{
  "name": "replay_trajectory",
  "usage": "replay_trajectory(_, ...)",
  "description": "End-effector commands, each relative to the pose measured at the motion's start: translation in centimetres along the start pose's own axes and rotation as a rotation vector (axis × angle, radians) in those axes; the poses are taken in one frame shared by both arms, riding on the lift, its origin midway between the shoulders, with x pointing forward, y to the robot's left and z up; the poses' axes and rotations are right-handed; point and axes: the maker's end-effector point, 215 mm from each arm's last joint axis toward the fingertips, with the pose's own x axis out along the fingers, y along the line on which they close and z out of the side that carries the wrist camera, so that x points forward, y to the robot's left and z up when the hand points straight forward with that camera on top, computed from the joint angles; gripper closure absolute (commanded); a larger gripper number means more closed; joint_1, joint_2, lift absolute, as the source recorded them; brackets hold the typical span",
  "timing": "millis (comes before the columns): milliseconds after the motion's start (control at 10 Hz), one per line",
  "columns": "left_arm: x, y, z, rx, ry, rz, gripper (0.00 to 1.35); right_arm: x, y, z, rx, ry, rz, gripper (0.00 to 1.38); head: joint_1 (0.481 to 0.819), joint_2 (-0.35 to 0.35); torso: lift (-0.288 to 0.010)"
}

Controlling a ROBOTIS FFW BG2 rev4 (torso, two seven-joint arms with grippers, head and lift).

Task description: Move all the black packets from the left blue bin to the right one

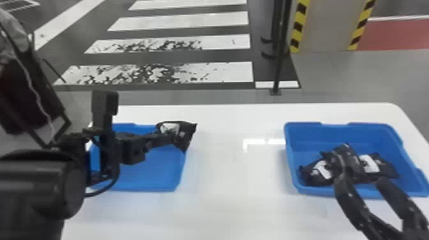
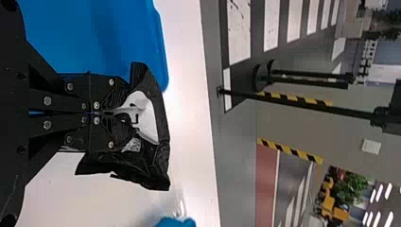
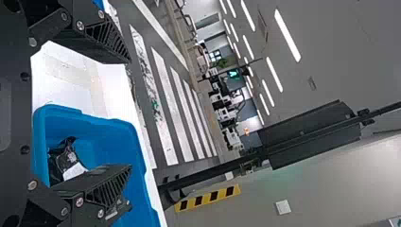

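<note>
Head view: one black packet (image 1: 186, 130) is clamped between the closed-in fingers of the left gripper (image 1: 172, 138), held at the inner side of the left blue bin (image 1: 143, 175). More black packets (image 1: 314, 179) are contained in the right blue bin (image 1: 319, 134), by whose near edge the right gripper (image 1: 360, 181) is positioned, its fingers spread apart

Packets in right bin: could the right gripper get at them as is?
No, it is too high above them and points level. The right gripper is open and empty, its tips well above the packets at the right bin's near side. The left gripper, holding another packet, is over by the left bin.
</note>
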Motion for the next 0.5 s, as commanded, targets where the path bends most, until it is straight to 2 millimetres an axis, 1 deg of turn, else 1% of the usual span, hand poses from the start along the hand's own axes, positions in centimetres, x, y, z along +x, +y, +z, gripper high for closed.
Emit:
replay_trajectory(0, 1.3, -6.0, 0.2, 0.020, -0.014, -0.137, 1.20, 0.8, 0.4, 0.4, -0.003, -0.006, 0.020, 0.26, 0.695, 0.062, -0.140)
replay_trajectory(100, 1.9, -9.4, 0.2, 0.022, -0.020, -0.218, 1.20, 1.5, 1.1, 0.6, -0.004, 0.000, 0.056, 0.26, 0.695, 0.034, -0.140)
replay_trajectory(300, 2.7, -15.6, -0.1, 0.029, -0.018, -0.359, 1.20, 3.2, 3.4, 1.1, 0.013, -0.009, 0.129, 0.26, 0.695, -0.056, -0.140)
replay_trajectory(400, 2.8, -17.6, -0.1, 0.036, -0.017, -0.402, 1.20, 3.9, 4.3, 1.1, 0.026, -0.011, 0.156, 0.26, 0.695, -0.072, -0.140)
